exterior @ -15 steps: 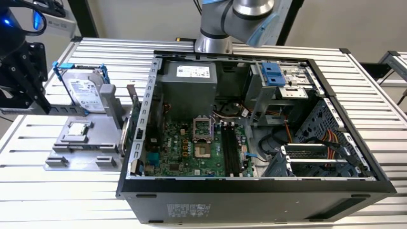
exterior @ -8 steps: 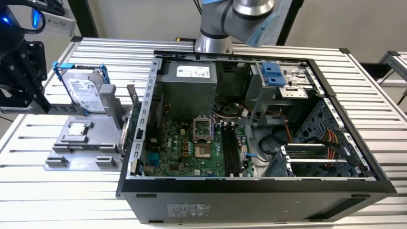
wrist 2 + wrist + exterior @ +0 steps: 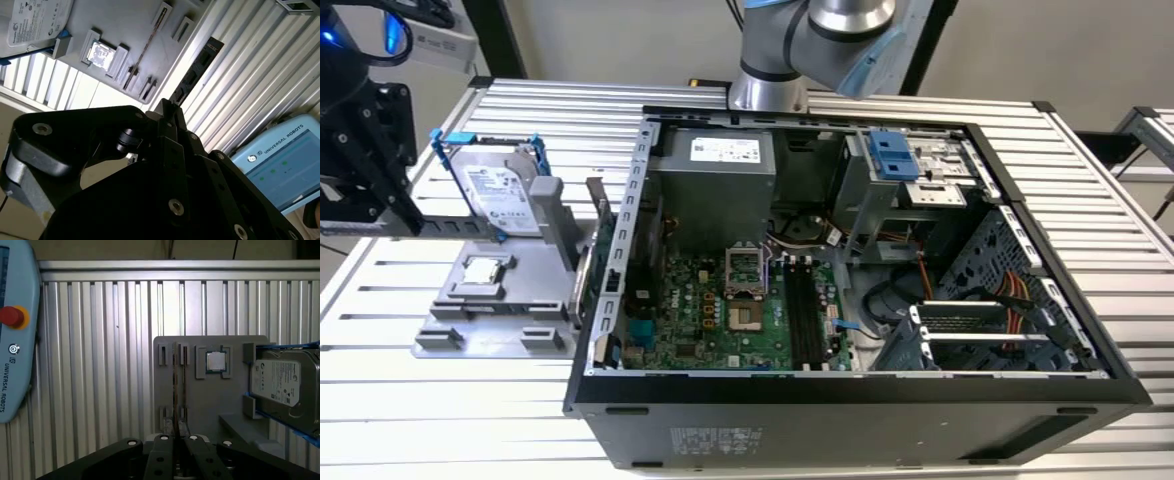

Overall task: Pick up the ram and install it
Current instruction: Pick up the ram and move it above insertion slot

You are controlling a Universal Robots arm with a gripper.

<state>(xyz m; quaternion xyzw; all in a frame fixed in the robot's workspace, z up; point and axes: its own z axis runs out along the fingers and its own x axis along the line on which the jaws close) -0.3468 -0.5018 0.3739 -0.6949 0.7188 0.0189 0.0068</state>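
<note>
Black gripper fingers [image 3: 176, 436] [image 3: 169, 106] are closed together on one end of the ram [image 3: 174, 390] [image 3: 197, 70], which sticks straight out from the fingertips. The first wrist view sees it edge-on as a thin line. The second wrist view shows its flat face with dark chips, held clear above the ribbed aluminium table [image 3: 100, 365].

Beyond the stick lies one grey fixture plate [image 3: 200, 400]. It carries four small slot blocks in two pairs. A thin strip [image 3: 184, 385] runs between the pair nearer the processor, and I cannot tell whether it is a second stick. Beside those blocks, one square processor chip [image 3: 216, 361] sits in its frame. One silver hard drive [image 3: 285, 385] with blue rails stands past it in a holder at the plate's far side. One pale blue teach pendant [image 3: 15, 340] with a single red button [image 3: 11, 316] rests on the table, well apart from the plate.

In the exterior view the same plate [image 3: 494, 300] sits on the table at the exterior view's left. Just beside it is one open black computer case [image 3: 854, 400]. Inside the case lies one green motherboard [image 3: 707, 320], and long black slots [image 3: 803, 310] run side by side on it. I cannot make out how many slots there are.
</note>
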